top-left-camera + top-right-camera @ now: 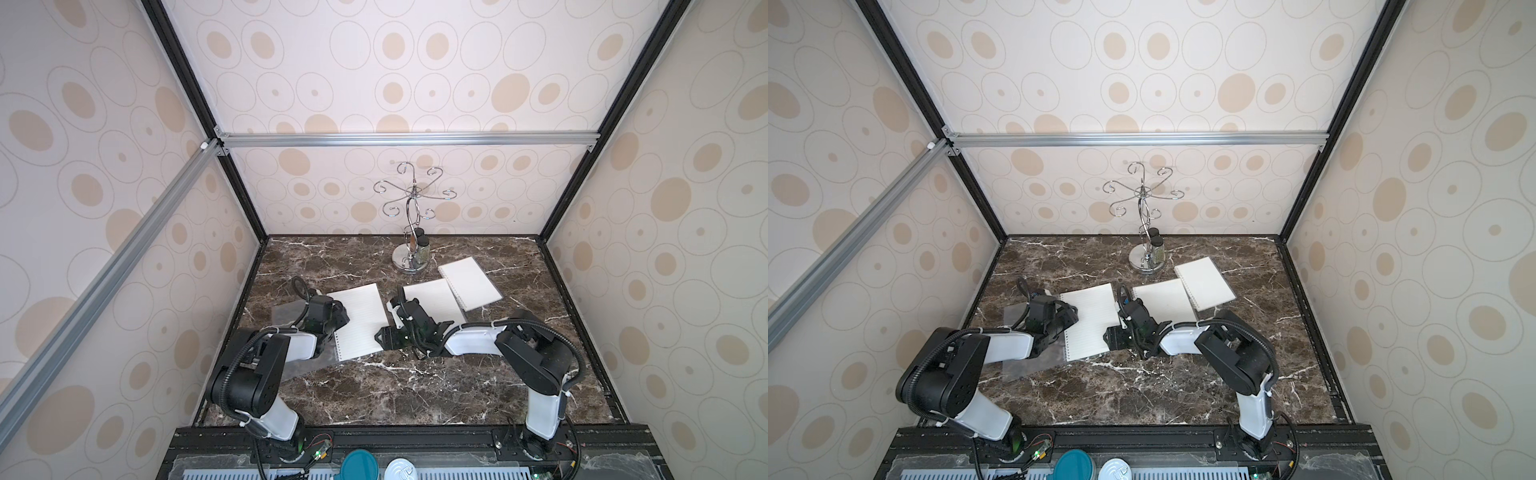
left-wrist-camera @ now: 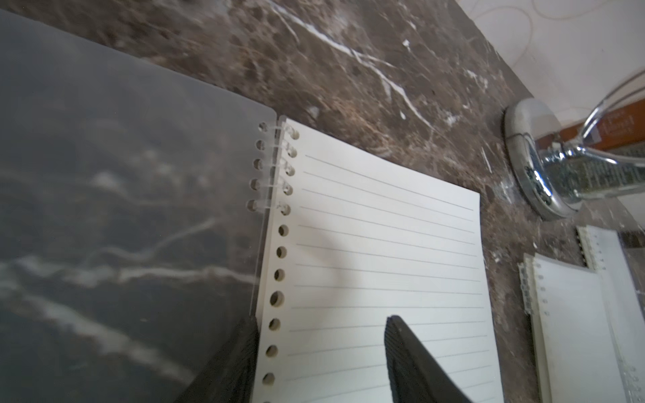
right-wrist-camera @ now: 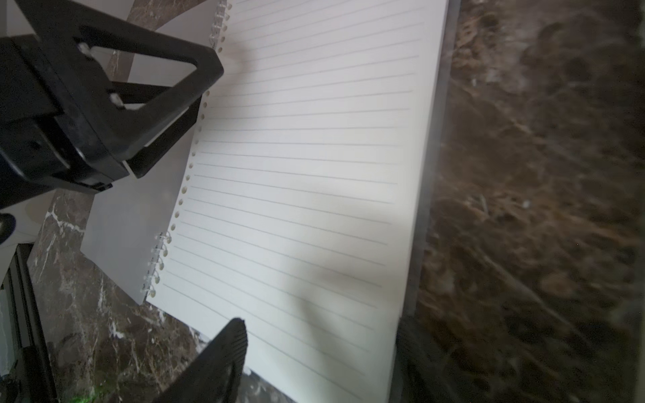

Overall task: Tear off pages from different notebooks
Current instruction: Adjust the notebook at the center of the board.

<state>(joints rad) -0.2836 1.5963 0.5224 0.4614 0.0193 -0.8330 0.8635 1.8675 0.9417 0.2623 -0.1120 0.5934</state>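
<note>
Reaching in low from opposite sides, the left gripper (image 2: 321,319) and right gripper (image 3: 323,322) hover over the open lined notebook (image 1: 361,328) lying mid-surface (image 1: 415,386), jaws parted and empty.

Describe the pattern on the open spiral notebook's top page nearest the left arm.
The white top page has thin grey ruled lines; left wrist view shows it best.

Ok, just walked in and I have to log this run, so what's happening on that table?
Both arms are at the open lined notebook, with its translucent cover flipped aside. The left end effector straddles the punched edge near the rings, jaws open. The right end effector sits open at the outer edge. The top page is still in its rings. A second notebook and a third notebook lie untouched near the chrome stand.
</note>
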